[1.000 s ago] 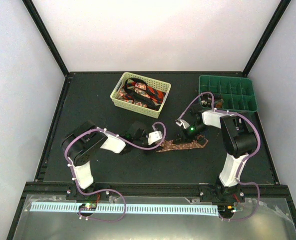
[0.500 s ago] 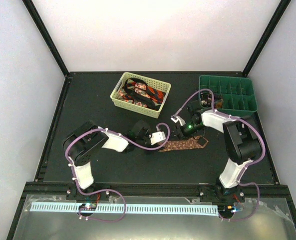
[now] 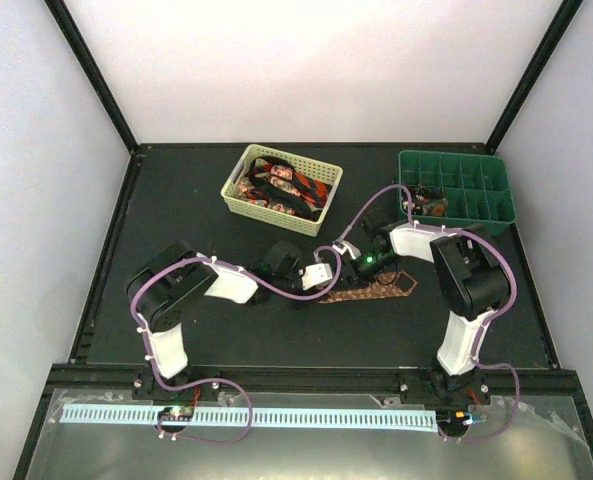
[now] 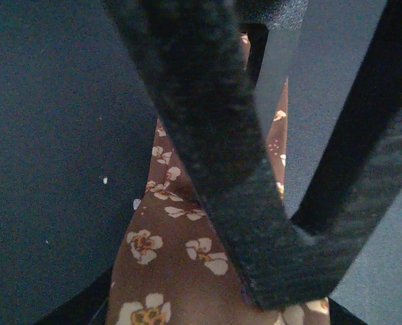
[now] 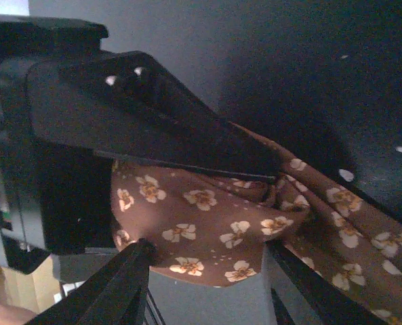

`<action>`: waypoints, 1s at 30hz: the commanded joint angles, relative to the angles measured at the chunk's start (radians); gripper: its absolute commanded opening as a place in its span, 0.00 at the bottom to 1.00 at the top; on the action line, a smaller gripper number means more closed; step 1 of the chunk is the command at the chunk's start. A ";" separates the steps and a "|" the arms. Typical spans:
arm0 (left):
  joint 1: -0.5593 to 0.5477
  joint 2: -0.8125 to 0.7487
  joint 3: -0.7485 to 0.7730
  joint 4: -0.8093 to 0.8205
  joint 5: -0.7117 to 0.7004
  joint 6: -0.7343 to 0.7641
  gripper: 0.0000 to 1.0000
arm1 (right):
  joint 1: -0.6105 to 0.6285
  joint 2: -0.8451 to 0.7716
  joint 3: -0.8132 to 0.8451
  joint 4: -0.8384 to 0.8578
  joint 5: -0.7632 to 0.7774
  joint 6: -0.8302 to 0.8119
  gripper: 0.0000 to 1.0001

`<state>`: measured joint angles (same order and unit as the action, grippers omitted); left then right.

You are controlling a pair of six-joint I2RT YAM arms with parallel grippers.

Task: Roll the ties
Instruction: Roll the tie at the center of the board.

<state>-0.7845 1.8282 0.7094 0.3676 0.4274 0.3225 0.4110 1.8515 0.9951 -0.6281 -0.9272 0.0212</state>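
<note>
Brown floral tie [image 3: 372, 291]: lies flat on the black bench [image 3: 181, 205] between the two arms, its wider pointed end toward the right arm's side. Its other end is lost under the two wrists in the overhead view.
Right gripper [image 3: 350, 262]: low over the tie's covered end. In its own camera the jaws stand either side of a bunched fold of the fabric and appear to pinch it. Dark bars show at the bottom edge, and a large black jaw reaches over the fabric from the upper left.
Left gripper [image 3: 323, 276]: just beside the right one, over the same end. Its wrist view is largely blocked by blurred black parts close to the lens. The tie runs beneath, and whether the jaws are spread or pressed together cannot be told.
Red-and-black ties [image 3: 281, 187]: heaped in the pale yellow lattice basket [image 3: 266, 214], far-centre, tangled so that no count is possible.
Green divided tray [image 3: 476, 207]: far right. A small dark item [image 3: 423, 203] sits in a near-left compartment, too small to identify.
</note>
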 commanded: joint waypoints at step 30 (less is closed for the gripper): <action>0.045 -0.030 -0.183 0.382 0.157 -0.071 0.85 | -0.021 0.114 -0.007 -0.002 0.211 -0.030 0.02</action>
<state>-0.7471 1.7977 0.5655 0.5556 0.5022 0.2955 0.4000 1.9053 0.9871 -0.6163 -0.8528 0.0025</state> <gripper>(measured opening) 0.817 0.032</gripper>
